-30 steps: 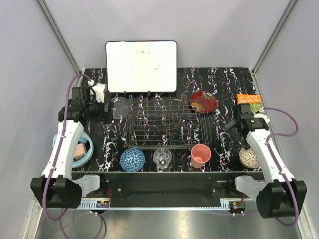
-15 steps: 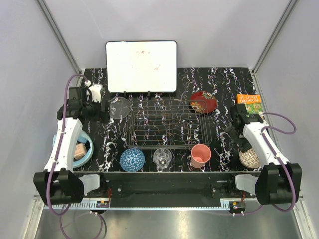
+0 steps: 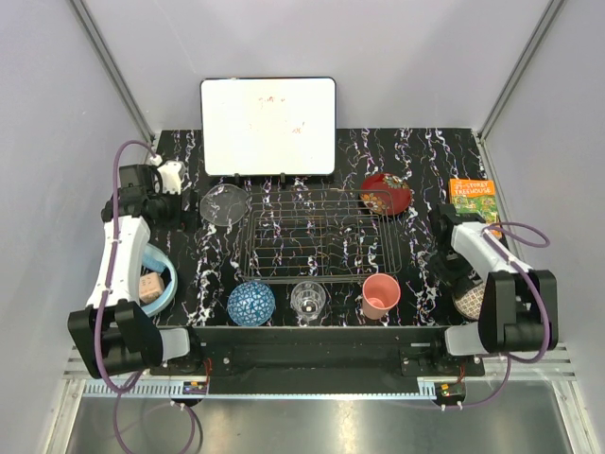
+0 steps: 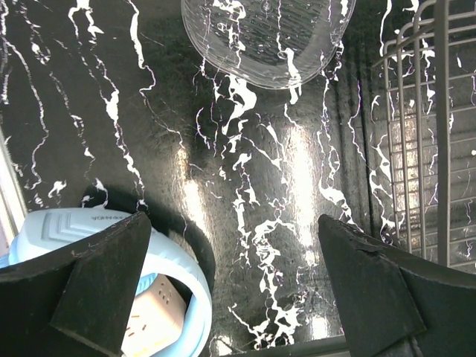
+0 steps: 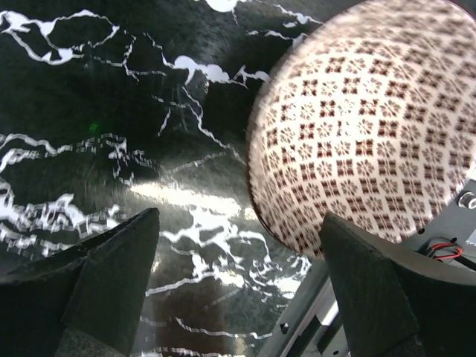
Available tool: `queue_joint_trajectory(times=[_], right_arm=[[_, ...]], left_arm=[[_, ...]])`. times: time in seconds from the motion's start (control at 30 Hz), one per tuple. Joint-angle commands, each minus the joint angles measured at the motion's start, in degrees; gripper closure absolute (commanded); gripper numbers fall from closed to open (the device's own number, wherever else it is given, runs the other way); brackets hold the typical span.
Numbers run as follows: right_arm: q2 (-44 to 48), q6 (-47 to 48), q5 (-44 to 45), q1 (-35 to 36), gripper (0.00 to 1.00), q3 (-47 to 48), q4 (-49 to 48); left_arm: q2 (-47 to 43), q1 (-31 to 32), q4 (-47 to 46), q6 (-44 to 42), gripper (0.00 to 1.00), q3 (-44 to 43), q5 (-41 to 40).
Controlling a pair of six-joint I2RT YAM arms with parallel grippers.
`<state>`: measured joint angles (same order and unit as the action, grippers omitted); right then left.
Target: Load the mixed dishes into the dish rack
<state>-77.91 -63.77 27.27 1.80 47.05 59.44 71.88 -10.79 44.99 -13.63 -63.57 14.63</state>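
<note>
Backed the left gripper point(image 4: 234, 219) off toward 9 o'clock over the last second, fingers spread wide and gripping nothing. Left the clear glass plate point(image 3: 225, 203) lying flat on the table point(image 3: 425, 151) at 9 o'clock of the dish rack point(image 3: 317, 236), just beside the wires but not in them. Swung the right gripper point(image 5: 239, 216) back too, toward 5 o'clock, and now hovers it over the beige netted-pattern bowl point(image 5: 357, 126). Jaws wide apart there as well, nothing between them, with the bowl off toward 2 o'clock in the wrist view.

Shifted no other dish. Red patterned bowl point(image 3: 386, 194) at the rack's 1 o'clock corner, contact with the wires impossible to tell. Blue mosaic bowl point(image 3: 250, 303) at 7 o'clock of the rack, clear glass tumbler point(image 3: 308, 300) at 6, pink plastic cup point(image 3: 381, 294) at 5, all outside the tines.

Reads as a change of hands: plate postponed on the left, beige bowl probably next on the right. Calls for a rim grip there, so a nudge toward 2 o'clock before closing. Looks barely begun, with no dish standing among the tines.
</note>
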Motion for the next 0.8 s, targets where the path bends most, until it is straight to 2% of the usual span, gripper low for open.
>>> queue_joint_trajectory(times=[0.0,0.07,0.1,0.23,0.3,0.4,0.43,0.57,0.77], right_arm=[[-4.87,-1.54,2.62,-0.31,0.12,2.96,-1.87],[-5.76,-1.45,1.83,-0.40,0.22,2.61,-3.45],[-6.02,-1.01,1.65,-0.40,0.32,2.44,-4.06],[-5.85,0.13,0.51,-0.40,0.58,1.64,-6.96],[-5.94,0.74,0.16,-0.40,0.63,1.91,-7.32],[-6.11,1.97,-1.16,-0.31,0.75,2.70,-8.72],[-6.20,2.15,-2.03,-0.40,0.82,3.40,-9.51],[-7.95,3.56,-4.76,-0.31,0.94,5.42,-12.41],[-14.01,5.23,-10.12,-0.13,0.97,11.22,-17.07]], left_arm=[[1.68,-1.60,-3.15,-1.14,0.01,-0.59,3.21],[2.12,-2.13,-3.33,-1.31,0.01,-0.85,3.47],[2.48,-2.39,-3.68,-1.49,0.01,-0.85,3.65],[3.27,-4.07,-4.12,-1.75,0.01,-0.68,3.82],[3.62,-4.68,-4.39,-1.75,0.01,-0.59,3.91],[3.80,-5.30,-4.47,-1.40,0.01,-0.33,4.17],[3.80,-5.38,-4.56,-1.49,0.01,-0.06,4.18],[3.27,-5.74,-5.09,-1.40,0.01,0.64,4.09],[2.83,-5.91,-5.53,-1.31,0.01,1.34,3.74]])
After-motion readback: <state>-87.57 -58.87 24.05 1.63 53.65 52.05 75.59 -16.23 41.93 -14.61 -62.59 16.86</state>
